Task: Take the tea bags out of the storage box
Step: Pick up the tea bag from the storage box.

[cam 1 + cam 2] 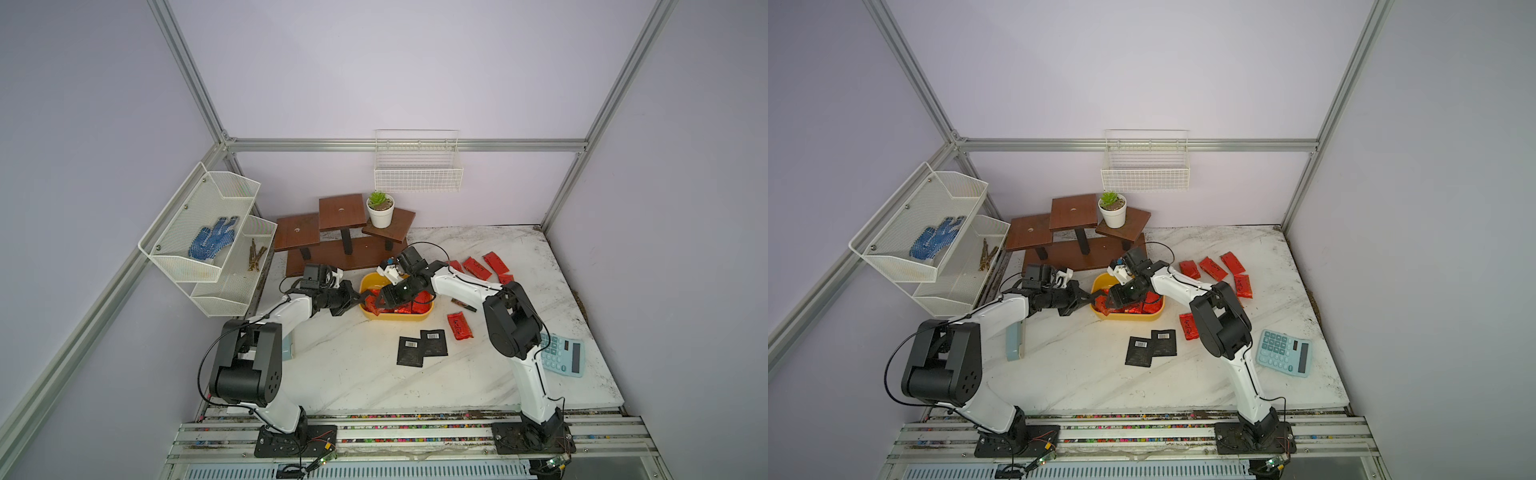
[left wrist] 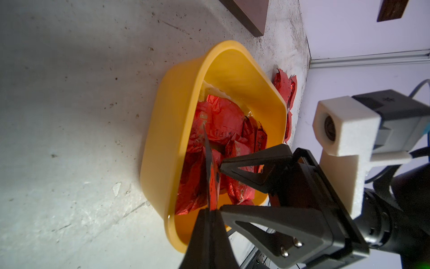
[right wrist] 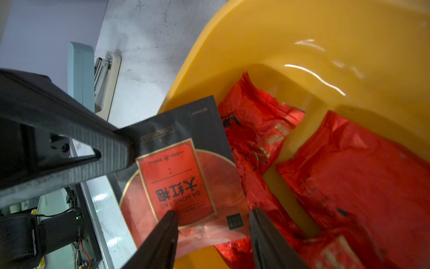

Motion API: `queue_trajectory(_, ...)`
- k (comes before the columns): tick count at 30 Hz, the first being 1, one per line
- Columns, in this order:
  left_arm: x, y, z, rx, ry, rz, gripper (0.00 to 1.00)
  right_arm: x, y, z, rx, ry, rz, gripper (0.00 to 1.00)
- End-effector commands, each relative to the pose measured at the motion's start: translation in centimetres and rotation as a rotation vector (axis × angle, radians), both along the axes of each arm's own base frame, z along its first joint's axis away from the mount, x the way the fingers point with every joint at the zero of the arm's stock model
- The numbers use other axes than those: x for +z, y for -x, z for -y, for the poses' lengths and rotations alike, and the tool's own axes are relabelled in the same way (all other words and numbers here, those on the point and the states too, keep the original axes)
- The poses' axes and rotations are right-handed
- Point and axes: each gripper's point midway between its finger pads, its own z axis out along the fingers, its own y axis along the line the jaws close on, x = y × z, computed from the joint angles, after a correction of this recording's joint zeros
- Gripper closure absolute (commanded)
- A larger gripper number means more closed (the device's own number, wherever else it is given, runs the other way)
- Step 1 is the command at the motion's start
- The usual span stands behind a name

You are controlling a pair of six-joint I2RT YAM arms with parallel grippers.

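A: What does the left end effector (image 2: 208, 210) hold?

B: It clamps a flat black sachet with an orange-red face (image 3: 176, 177). Its fingers pinch 1 edge, and the left wrist view shows this sachet only edge-on.

A: And the right end effector (image 3: 213, 212)?

B: Its 2 fingers stand apart, about half wide, just in front of the sachet's free end. They do not clamp it. I cannot tell if 1 fingertip touches it.

A: Where is this sachet exactly?

B: It stands across the rim of the shallow yellow plastic storage box (image 1: 395, 318), at the end nearest to the left arm. In both top views it is between the 2 end effectors.

A: What is inside the box?

B: Several shiny crinkled red foil tea bags (image 2: 223, 121) lie on its bottom, some over others.

A: And outside of it?

B: On the white marble-pattern desk (image 1: 353, 374), 2 flat black sachets with barcodes (image 1: 411, 351) lie side by side in front of the box, 1 corner over the other. 1 red foil pouch (image 1: 459, 325) lies near the box on its right side. 4 more (image 1: 1212, 268) lie together further back on the right. A pale blue calculator (image 1: 1284, 352) lies beside the right arm, on the right part of the desk.
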Motion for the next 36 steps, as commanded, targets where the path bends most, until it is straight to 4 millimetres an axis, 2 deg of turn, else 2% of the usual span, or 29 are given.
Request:
queue_trajectory(1, 2.7, -0.1, 0.5, -0.039, 0.003, 0.072, 1.0, 3.8, -0.8, 1.6, -0.047, -0.035, 0.081, 0.42)
queue_trajectory(6, 5.0, 0.4, 1.3, -0.093, 0.047, 0.11, 1.0, 6.9, -0.2, 4.4, -0.087, -0.09, 0.109, 0.4)
queue_trajectory(11, 6.9, 1.4, 2.0, -0.15, 0.082, 0.136, 1.0, 8.8, 1.5, 6.5, -0.111, -0.121, 0.127, 0.4)
queue_trajectory(16, 8.0, 3.6, 2.5, -0.234, 0.092, 0.139, 1.0, 9.7, 3.0, 7.9, -0.129, -0.123, 0.143, 0.4)
queue_trajectory(20, 7.9, 5.8, 2.7, -0.284, 0.064, 0.12, 1.0, 10.3, 3.8, 8.8, -0.146, -0.125, 0.154, 0.41)
queue_trajectory(21, 7.3, 6.3, 2.7, -0.291, 0.052, 0.098, 1.0, 10.5, 3.9, 9.0, -0.151, -0.125, 0.159, 0.41)
queue_trajectory(22, 8.0, 7.1, 2.6, -0.294, 0.04, 0.119, 1.0, 10.7, 4.1, 9.2, -0.152, -0.125, 0.163, 0.41)
queue_trajectory(29, 6.0, 10.9, 3.8, -0.355, 0.016, 0.072, 1.0, 11.2, 4.9, 10.1, -0.16, -0.13, 0.173, 0.41)
queue_trajectory(35, 1.6, 13.1, 4.5, -0.404, -0.142, -0.036, 1.0, 10.1, 5.6, 10.4, -0.159, -0.119, 0.146, 0.43)
queue_trajectory(36, 1.0, 13.2, 4.5, -0.407, -0.166, -0.05, 1.0, 11.2, 5.9, 10.7, -0.163, -0.133, 0.171, 0.43)
